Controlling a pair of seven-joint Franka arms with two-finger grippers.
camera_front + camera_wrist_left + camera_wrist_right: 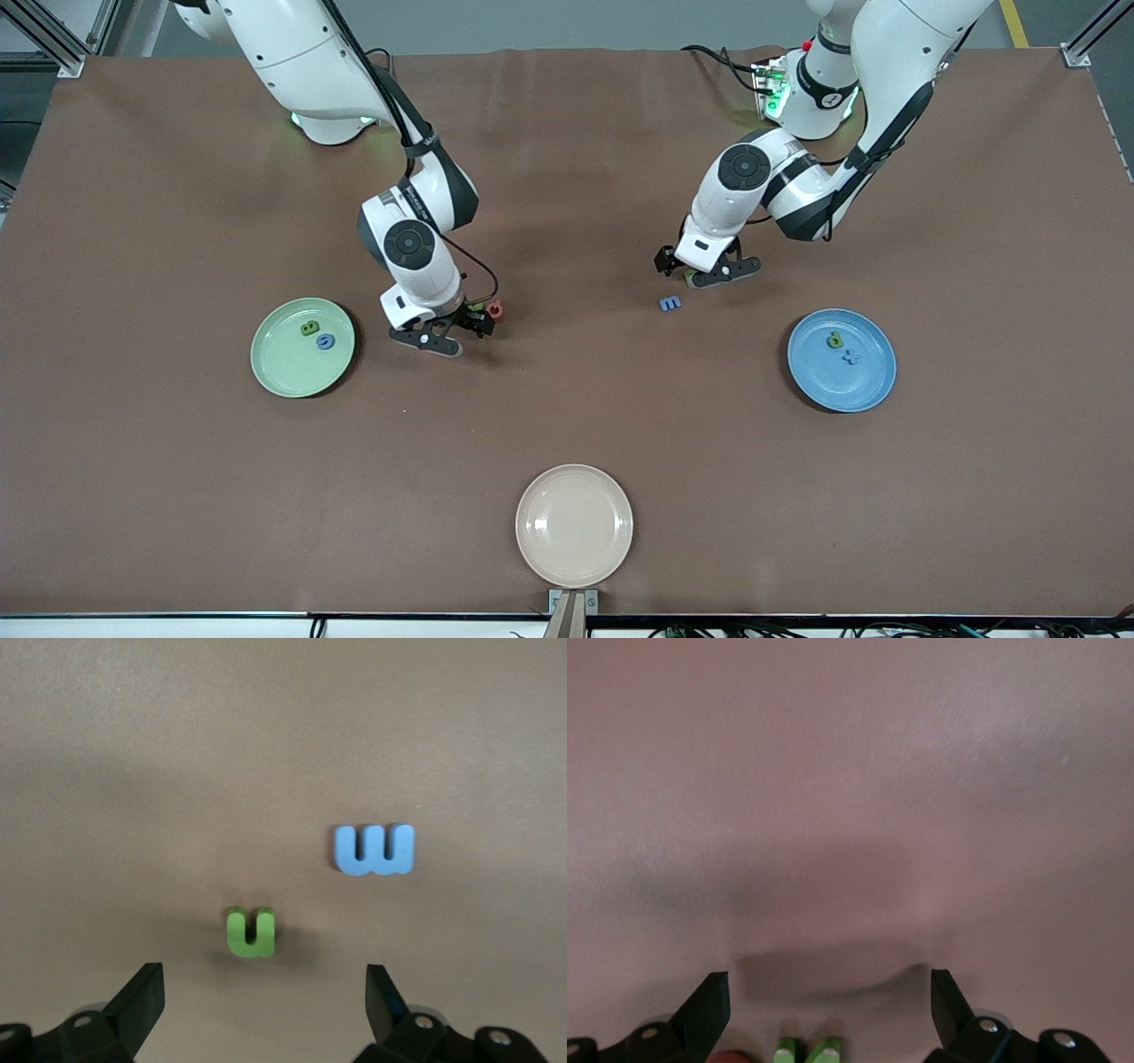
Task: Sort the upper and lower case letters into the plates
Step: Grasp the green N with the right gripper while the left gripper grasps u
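Looking across my table from the right arm's end to the left arm's end, I first see the pale green plate with two letters already in it, a green one and a blue one. Next comes my right gripper, low over the brown table with its fingers spread wide and holding nothing. A small red letter sits just beside it, and a little green letter peeks out between the fingers in the right wrist view. The cream plate sits near the front camera with nothing in it. Then I see my left gripper, also spread wide and holding nothing, low over a green u. A blue m lies near that u on the table. Last is the blue plate, with a green letter and a blue letter inside. I think I am about halfway, with four letters sorted and four left on the table. The letters are tiny, thick and soft-looking, like foam.
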